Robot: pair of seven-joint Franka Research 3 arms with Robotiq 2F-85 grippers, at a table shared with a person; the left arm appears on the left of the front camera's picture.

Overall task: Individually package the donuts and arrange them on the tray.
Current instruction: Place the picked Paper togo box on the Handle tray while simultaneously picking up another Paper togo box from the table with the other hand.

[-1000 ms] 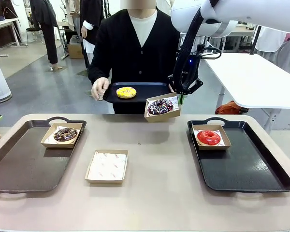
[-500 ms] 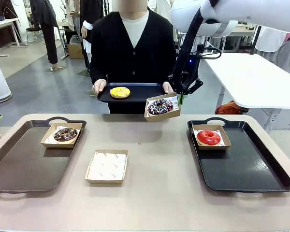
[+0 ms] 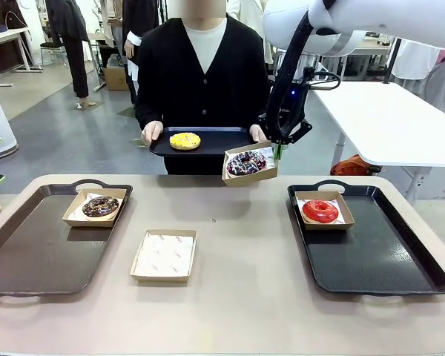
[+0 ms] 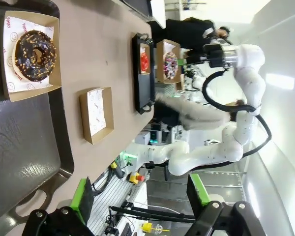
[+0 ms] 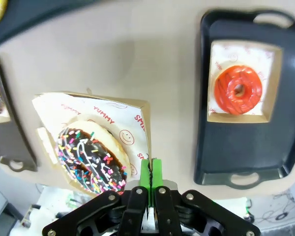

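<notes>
I stand by a big tan table (image 3: 245, 259) with round corners. The floor (image 3: 67, 133) past it is grey and smooth. A white table (image 3: 389, 119) stands on the right side, farther back. Far back on the left is another small white table (image 3: 1, 35). The room is bright.

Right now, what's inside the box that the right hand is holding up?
A dark donut with coloured sprinkles lies on a white printed liner in the box. The right hand pinches its edge. The donut covers the liner's middle.
</notes>
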